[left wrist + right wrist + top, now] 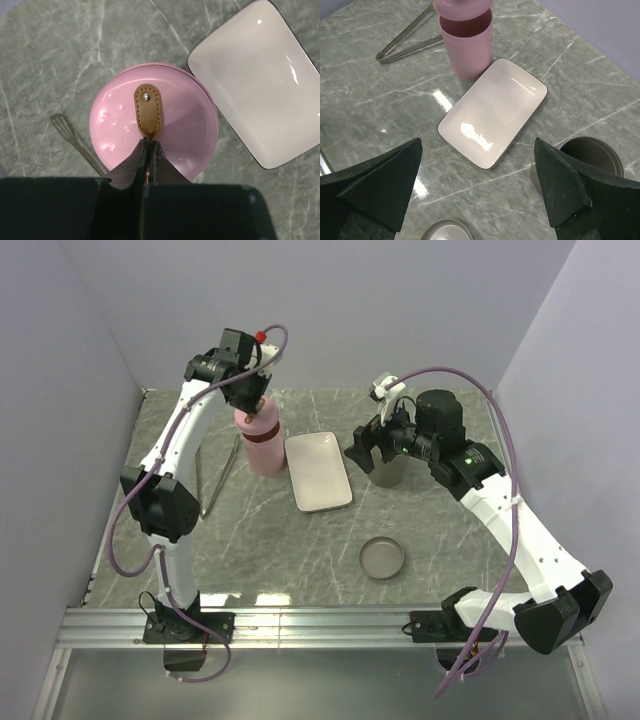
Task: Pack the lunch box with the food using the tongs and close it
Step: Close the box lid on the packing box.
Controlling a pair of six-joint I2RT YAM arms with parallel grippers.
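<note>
1. L gripper (pixel 149 146) clamped shut on brown tab (pixel 148 107) of pink lid (pixel 115 125), just over box (pixel 468 50) mouth.
2. R gripper (pixel 476 145) wide open, holding nothing, above table near tray (pixel 492 112) and grey pot (pixel 592 155).
3. Tongs (pixel 405 42) flat on table (pixel 380 100), left of box.

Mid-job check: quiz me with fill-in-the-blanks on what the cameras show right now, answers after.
The left claw is shut on the ____ tab of the pink lid. The tongs lie on the ____, in neither claw. The right claw stands ____, holding nothing. The white plate lies between the pink container and the ____ cup.
Missing words: brown; table; open; grey.
</note>
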